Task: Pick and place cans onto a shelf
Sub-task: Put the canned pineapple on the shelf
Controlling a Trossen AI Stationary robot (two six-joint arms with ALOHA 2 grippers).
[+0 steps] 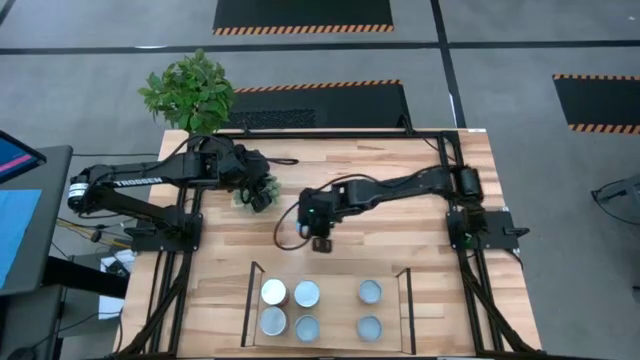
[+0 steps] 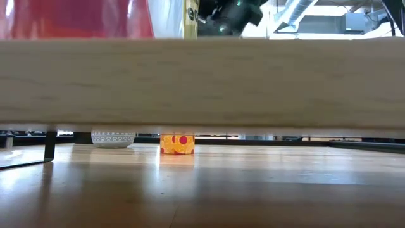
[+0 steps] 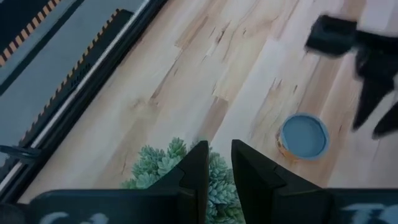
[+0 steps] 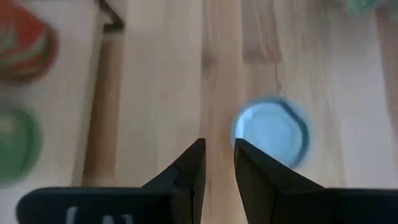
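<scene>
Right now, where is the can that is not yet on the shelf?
High view: the loose can is hidden under the right gripper at mid-table, behind the shelf; the wrist views show it.

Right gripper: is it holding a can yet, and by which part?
No. The right gripper holds nothing; its fingers hover with a narrow gap above a loose can on the table.

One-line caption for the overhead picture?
Six cans sit on the shelf while the right pincer hovers above the table.
</scene>
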